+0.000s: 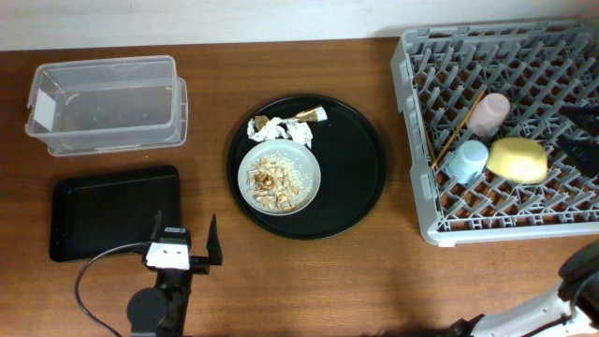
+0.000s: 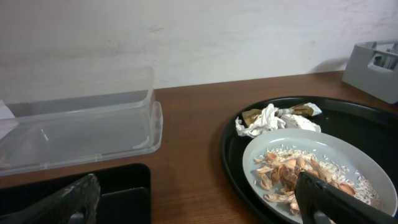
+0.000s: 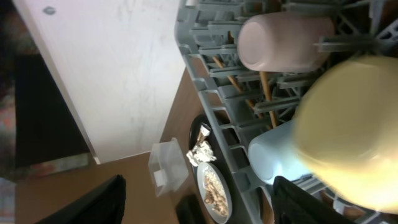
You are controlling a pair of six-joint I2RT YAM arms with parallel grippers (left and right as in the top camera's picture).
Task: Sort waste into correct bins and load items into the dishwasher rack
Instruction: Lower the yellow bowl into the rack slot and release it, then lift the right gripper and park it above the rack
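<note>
The pale plate point(image 1: 301, 168) holds brown food scraps point(image 1: 273, 183) on the round black tray point(image 1: 360, 159). White tissue point(image 1: 267, 129) and a gold-brown wrapper point(image 1: 306, 116) lie behind it. The grey rack point(image 1: 416, 140) holds the pink cup point(image 1: 489, 114), blue cup point(image 1: 466, 161), yellow-green bowl point(image 1: 517, 159) and chopsticks point(image 1: 454, 128). My left gripper point(image 1: 185, 245) is open and empty, between the flat black tray point(image 1: 103, 211) and the plate point(image 2: 336, 146). My right gripper point(image 3: 199, 208) is open and empty over the rack, by the bowl point(image 3: 348, 124) and blue cup point(image 3: 273, 155).
The clear box point(image 1: 103, 103) with a white label stands at the back left, behind the flat black tray. The rack wall point(image 2: 376, 62) shows at the far right of the left wrist view. A wall runs along the table's far edge.
</note>
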